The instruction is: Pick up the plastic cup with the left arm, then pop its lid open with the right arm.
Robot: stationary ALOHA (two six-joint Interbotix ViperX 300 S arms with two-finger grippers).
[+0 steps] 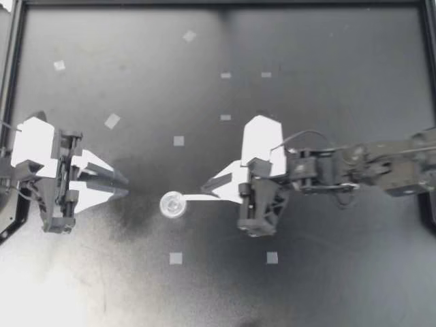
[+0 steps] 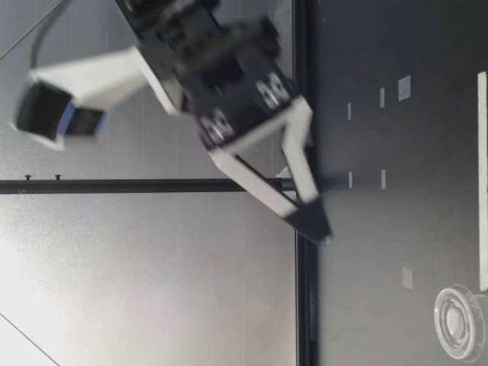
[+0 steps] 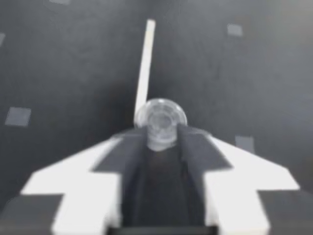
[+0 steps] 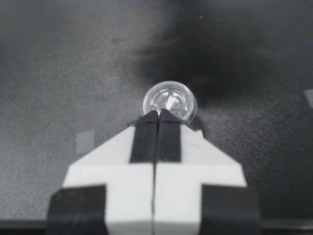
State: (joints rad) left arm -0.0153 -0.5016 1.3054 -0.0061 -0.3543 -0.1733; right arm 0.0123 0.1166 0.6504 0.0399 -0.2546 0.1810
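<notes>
Nothing is grasped at this moment. The small clear cup lies on the black table between our 2 grippers. A white strip runs flat from its edge toward our right arm. We cannot tell whether the strip is joined to the cup or only touches it.

Our left gripper is released, with its fingers a little apart. In the left wrist view the cup sits just ahead of the tips, not between them, and the strip goes away behind it. Our right gripper is clenched on nothing. In the right wrist view its 2 pads are pressed together and the cup shows just ahead of them. In the top view the strip passes under this gripper, but we cannot judge contact.

As we judge it, the cup is approached from both sides but not taken and not lifted. The low view shows the cup flat on the table beside the strip.

Around are only some grey tape squares, well apart from the cup. Nothing stands between the grippers and the cup
</notes>
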